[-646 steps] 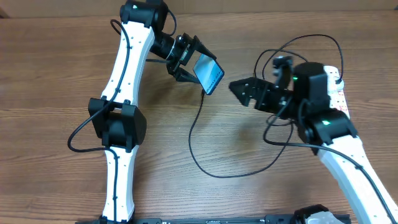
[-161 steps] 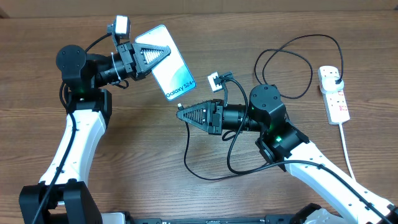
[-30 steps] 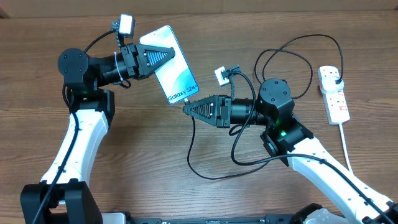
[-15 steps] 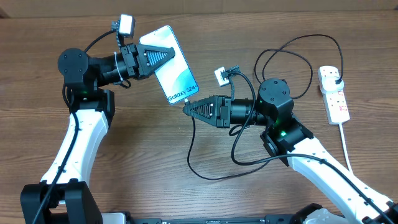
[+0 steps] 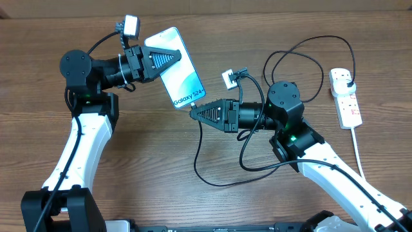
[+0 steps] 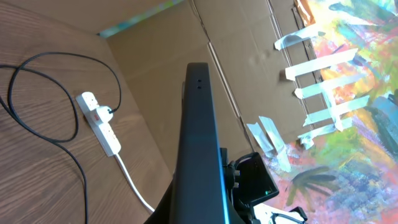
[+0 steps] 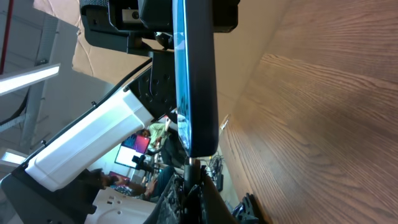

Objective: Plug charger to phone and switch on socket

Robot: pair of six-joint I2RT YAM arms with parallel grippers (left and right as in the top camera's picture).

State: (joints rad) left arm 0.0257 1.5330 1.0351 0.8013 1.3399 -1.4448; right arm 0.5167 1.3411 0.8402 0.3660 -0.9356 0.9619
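Note:
The phone [image 5: 182,76] is held up off the table, light blue screen facing upward, with my left gripper [image 5: 168,57] shut on its upper half. In the left wrist view the phone [image 6: 199,137] shows edge-on. My right gripper [image 5: 194,111] is shut on the charger's connector tip [image 7: 191,167], which meets the bottom edge of the phone [image 7: 196,74]. The charger cable [image 5: 197,158] hangs down from there, loops over the table and runs to a white plug [image 5: 348,78] in the socket [image 5: 346,103] at the far right. The switches are too small to read.
A white cord [image 5: 361,161] runs from the socket toward the table's front edge. Black cable loops [image 5: 302,48] lie between my right arm and the socket. In the left wrist view, the socket [image 6: 99,122] lies near a cardboard wall [image 6: 161,74].
Nothing has moved over the last second. Compared with about five seconds ago, my right gripper has carried the connector up and to the right, to the phone's bottom edge.

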